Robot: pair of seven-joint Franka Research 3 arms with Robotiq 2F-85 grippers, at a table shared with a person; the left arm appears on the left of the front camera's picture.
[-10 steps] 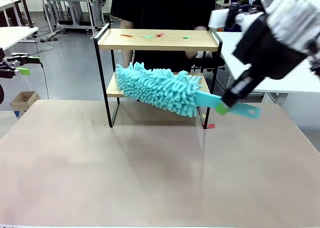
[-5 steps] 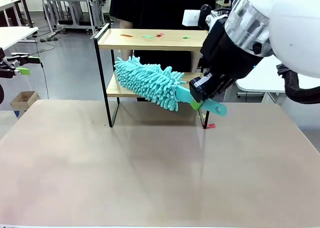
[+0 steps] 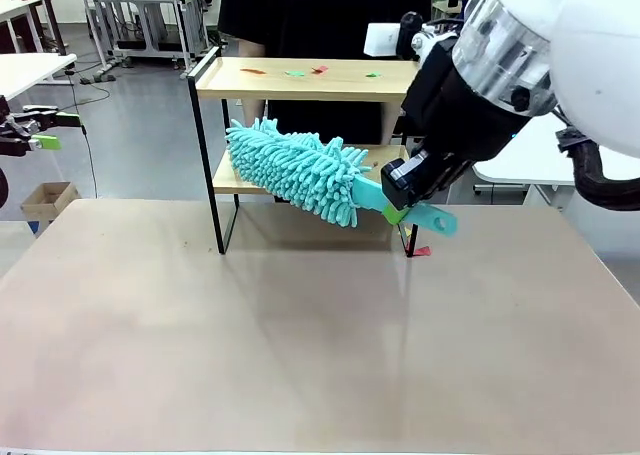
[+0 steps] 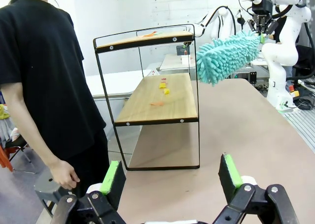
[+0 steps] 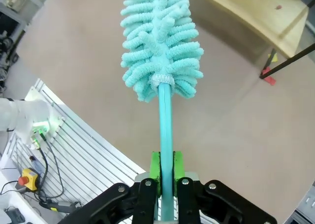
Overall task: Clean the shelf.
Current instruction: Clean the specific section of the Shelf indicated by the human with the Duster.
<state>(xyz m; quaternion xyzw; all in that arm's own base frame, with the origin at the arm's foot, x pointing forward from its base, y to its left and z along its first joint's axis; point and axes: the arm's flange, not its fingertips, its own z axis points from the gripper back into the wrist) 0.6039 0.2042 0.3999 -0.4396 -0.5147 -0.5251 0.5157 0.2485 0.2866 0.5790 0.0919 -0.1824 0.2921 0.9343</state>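
At the far middle of the table [image 3: 300, 355] stands the shelf [image 3: 315, 79], its two wooden boards held in a thin black frame, legs on the tabletop. Small coloured scraps [image 3: 320, 71] lie on the top board, and the left wrist view shows the shelf [image 4: 157, 98] from its side with a few more scraps [image 4: 163, 85] on the lower board. A red scrap [image 3: 421, 251] lies on the table beside the front right leg. Just in front of the shelf, at a level between the two boards, hangs a fluffy turquoise duster [image 3: 295, 170], tilted with its head towards the left legs and its handle lower on the right; whether the fringe touches the frame cannot be told. The right gripper [image 3: 398, 210] is clenched on the duster's handle, and its own camera shows the green pads [image 5: 155, 166] pressed flat against both sides of the thin handle [image 5: 165, 120]. The left gripper [image 4: 171, 175] is off to the side of the table, jaws spread wide and holding nothing, pointing at the shelf's end. A person [image 3: 320, 15] in a black shirt stands behind the shelf, one hand [image 4: 64, 175] hanging down
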